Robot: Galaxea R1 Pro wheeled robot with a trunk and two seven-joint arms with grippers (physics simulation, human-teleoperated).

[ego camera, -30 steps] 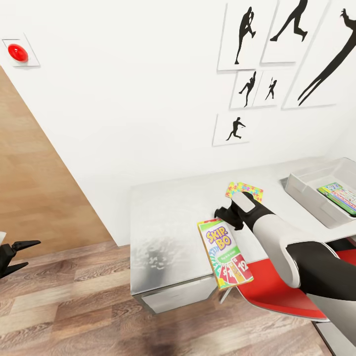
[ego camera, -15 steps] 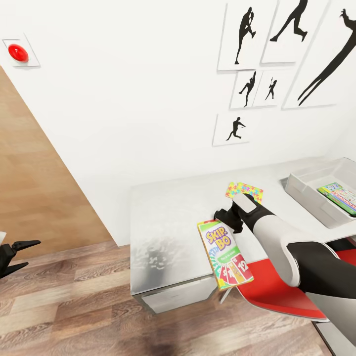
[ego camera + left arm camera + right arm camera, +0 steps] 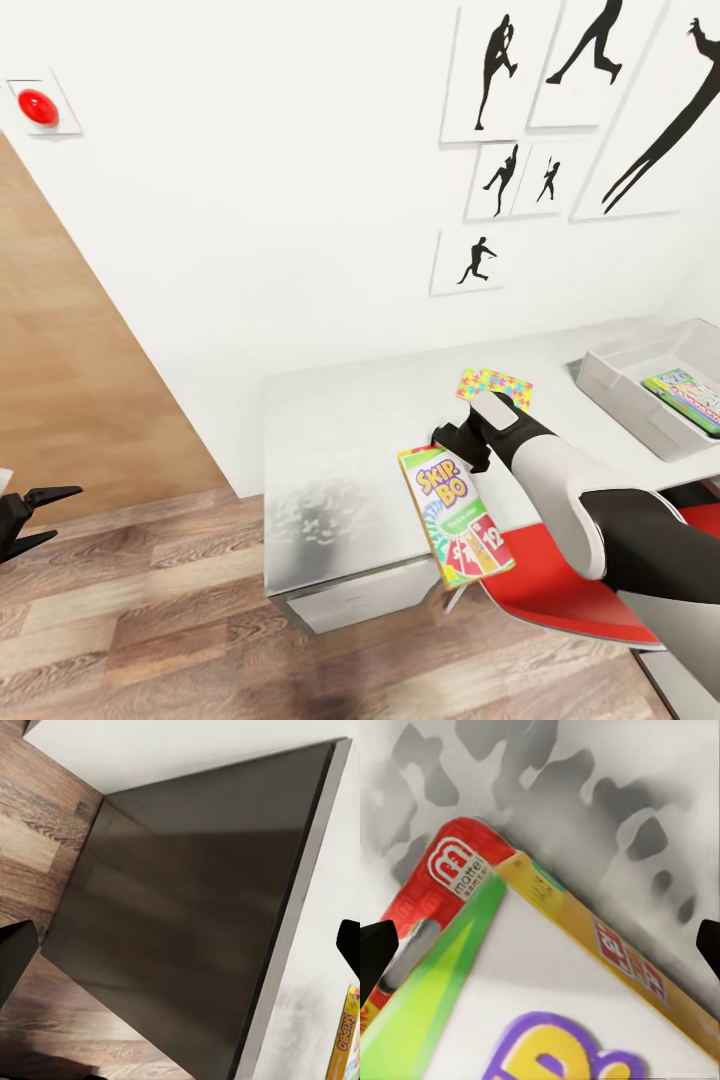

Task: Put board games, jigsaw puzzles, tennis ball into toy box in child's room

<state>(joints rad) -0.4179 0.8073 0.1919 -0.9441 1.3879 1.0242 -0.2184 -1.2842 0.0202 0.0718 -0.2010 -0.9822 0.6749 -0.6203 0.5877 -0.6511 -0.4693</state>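
— Black fingers first, please. Right gripper (image 3: 458, 442)?
— Right gripper: over the desk (image 3: 340, 460), at the far end of the SKIP-BO box (image 3: 455, 513). In the right wrist view its two dark fingertips (image 3: 375, 952) stand wide apart, one at each side, with the box's red-and-yellow corner (image 3: 510, 945) between them. Spread, nothing clamped. Whether the tips touch the box, cannot tell.
— Left gripper (image 3: 45, 515)?
— Low at the robot's left, above the wood-plank floor (image 3: 150, 620), well apart from the desk. Fingers parted, nothing between them. Its wrist view takes in the desk's dark side panel (image 3: 187, 922) and a sliver of the SKIP-BO box (image 3: 346, 1035).
— Item: SKIP-BO box, position?
— Flat on the pale desk, near its front edge, the near end jutting past that edge above a red chair seat (image 3: 560, 590).
— Item: jigsaw puzzles (image 3: 495, 386)?
— Flat on the desk just beyond the right gripper, toward the wall; partly hidden by the arm. Whether one or two lie there, cannot tell.
— Item: toy box (image 3: 625, 395)?
— Light grey tray at the desk's right end, well apart from the SKIP-BO box. One green-edged colourful game box (image 3: 688, 398) inside.
— Surroundings?
— White wall with black silhouette pictures (image 3: 560, 130); red round button (image 3: 37, 106) on a wall plate; wooden panel (image 3: 70, 380) at left.
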